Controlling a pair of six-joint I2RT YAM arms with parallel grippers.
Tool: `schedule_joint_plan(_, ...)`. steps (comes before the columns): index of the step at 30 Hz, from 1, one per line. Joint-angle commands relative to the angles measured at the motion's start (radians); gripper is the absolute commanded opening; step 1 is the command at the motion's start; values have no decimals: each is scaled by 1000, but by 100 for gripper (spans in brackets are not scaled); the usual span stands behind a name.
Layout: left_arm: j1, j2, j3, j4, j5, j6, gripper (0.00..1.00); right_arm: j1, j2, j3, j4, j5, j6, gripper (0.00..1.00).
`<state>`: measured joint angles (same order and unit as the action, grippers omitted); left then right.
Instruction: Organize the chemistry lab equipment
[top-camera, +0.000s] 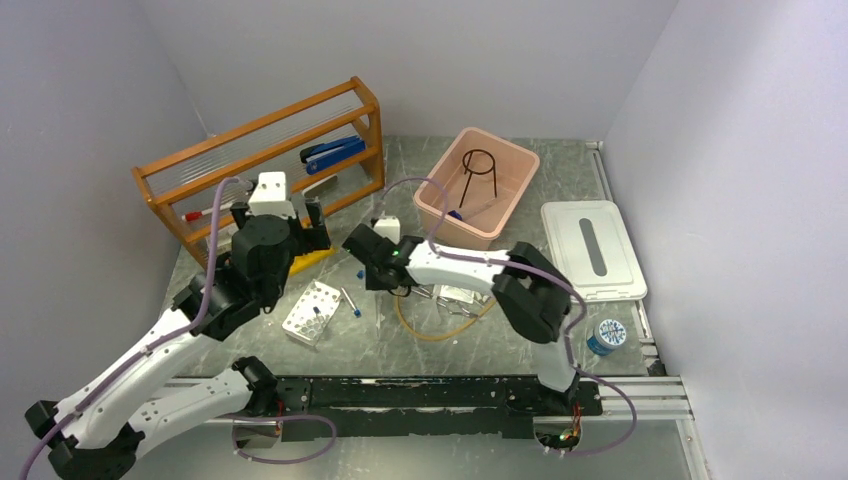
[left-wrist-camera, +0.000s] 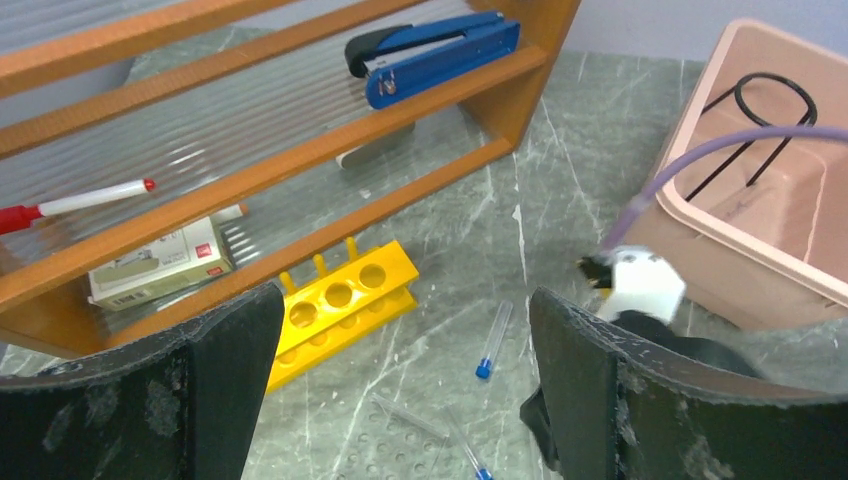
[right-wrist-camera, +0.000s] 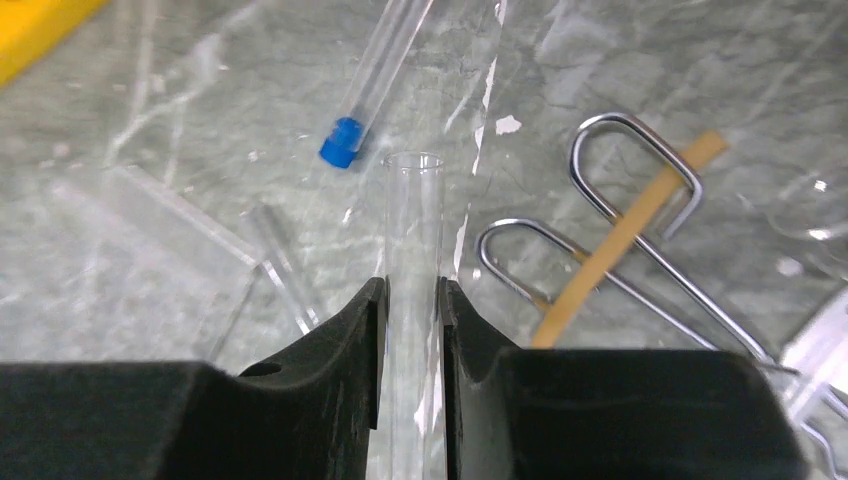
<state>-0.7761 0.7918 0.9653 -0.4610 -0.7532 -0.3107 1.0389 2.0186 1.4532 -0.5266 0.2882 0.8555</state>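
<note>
Jaws on the right gripper (right-wrist-camera: 412, 300) pinch a clear test tube (right-wrist-camera: 412, 200), its open rim forward, tongs (right-wrist-camera: 610, 120) and amber tube (right-wrist-camera: 620, 250) just beside, blue-capped vial (right-wrist-camera: 345, 140) near, while the left gripper (left-wrist-camera: 405, 310) gapes wide over the yellow rack (left-wrist-camera: 345, 295).

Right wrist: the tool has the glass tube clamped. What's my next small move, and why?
Probably lift straight up slightly: the right tool is shut on the glass tube, and the tongs, amber tubing and a blue-capped vial lie close around it.
</note>
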Motion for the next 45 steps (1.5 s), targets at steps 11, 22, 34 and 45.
schedule_joint_plan(11, 8, 95, -71, 165, 568, -57, 96, -224, -521, -370, 502, -192, -11, 19)
schedule_joint_plan(22, 8, 257, -74, 296, 897, -114, 72, -265, -716, -435, 648, -314, -43, 19)
schedule_joint_plan(34, 8, 242, -110, 330, 866, -48, 5, -276, -736, -429, 595, -363, -88, 29)
schedule_joint_plan(45, 8, 210, -84, 281, 872, 73, 5, -339, -710, -327, 453, -507, -112, 46)
